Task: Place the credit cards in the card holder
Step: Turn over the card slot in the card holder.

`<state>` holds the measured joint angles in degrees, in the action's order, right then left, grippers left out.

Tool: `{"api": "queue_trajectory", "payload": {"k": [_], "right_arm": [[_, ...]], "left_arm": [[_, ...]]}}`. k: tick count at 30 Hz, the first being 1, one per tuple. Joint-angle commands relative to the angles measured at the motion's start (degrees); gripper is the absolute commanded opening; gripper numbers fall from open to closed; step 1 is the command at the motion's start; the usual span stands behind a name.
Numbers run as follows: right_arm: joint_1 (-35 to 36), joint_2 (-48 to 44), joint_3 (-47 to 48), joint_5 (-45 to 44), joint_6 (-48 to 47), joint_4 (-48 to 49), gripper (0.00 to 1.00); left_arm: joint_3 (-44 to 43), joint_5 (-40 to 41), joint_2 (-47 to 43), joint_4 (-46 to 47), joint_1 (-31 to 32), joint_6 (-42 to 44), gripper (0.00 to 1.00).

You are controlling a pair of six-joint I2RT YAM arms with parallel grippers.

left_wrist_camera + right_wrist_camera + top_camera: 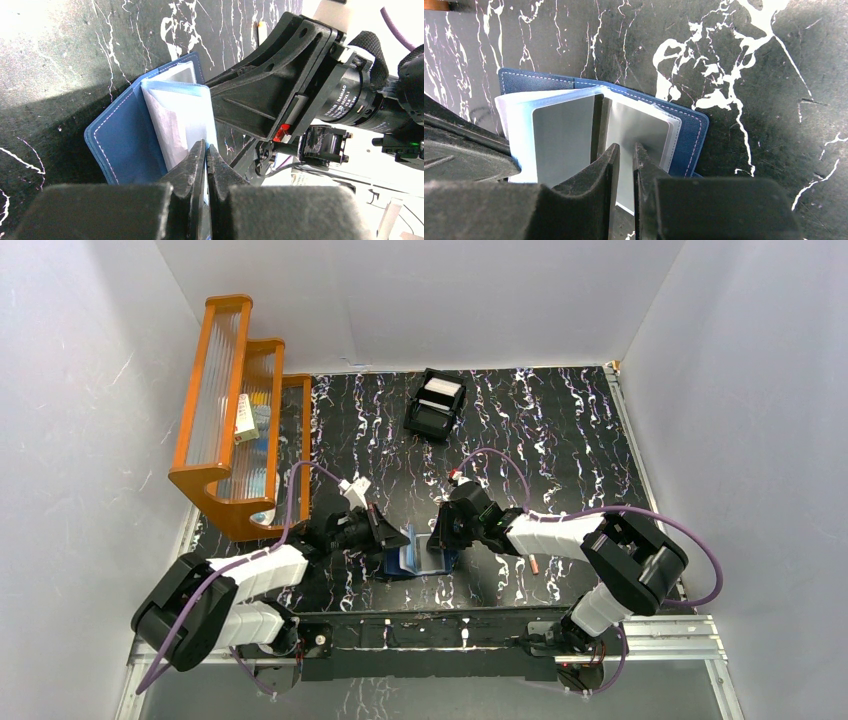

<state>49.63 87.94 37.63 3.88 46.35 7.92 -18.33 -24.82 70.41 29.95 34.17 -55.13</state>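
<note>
The card holder (415, 562) lies open on the table between my two grippers, navy outside with clear inner sleeves. In the left wrist view my left gripper (206, 150) is shut on the edge of a clear sleeve of the card holder (120, 135). In the right wrist view my right gripper (624, 150) has its jaws a narrow gap apart over a pale grey credit card (636, 132) that sits partly in a sleeve and sticks out toward me. A second grey card (561, 132) fills the sleeve to its left. In the top view the left gripper (392, 537) and the right gripper (440, 532) flank the holder.
A black open-top box (435, 403) with white cards in it stands at the back middle. An orange slatted rack (235, 415) stands at the back left. A thin orange stick (538, 565) lies right of the right forearm. White walls close in the table.
</note>
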Motion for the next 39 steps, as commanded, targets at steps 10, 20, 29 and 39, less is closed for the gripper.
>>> {"api": "queue_trajectory", "payload": {"k": [10,20,29,39], "right_arm": [[0.2,-1.3,-1.1,-0.3,-0.8,-2.1,0.32],[0.0,-10.8,0.4,-7.2,-1.2,-9.7,0.43],[-0.1,-20.6,-3.4,-11.3,-1.4,-5.3,0.49],[-0.1,-19.0,-1.3,-10.2,-2.4,-11.1,0.5]], "left_arm": [[-5.9,4.7,2.3,-11.0,1.2,6.0,0.0],[-11.0,9.5,5.8,-19.3,3.3,8.1,0.0],[-12.2,10.1,7.6,-19.3,4.9,7.3,0.0],[-15.7,10.1,4.1,-23.4,5.3,7.5,0.0]]}}
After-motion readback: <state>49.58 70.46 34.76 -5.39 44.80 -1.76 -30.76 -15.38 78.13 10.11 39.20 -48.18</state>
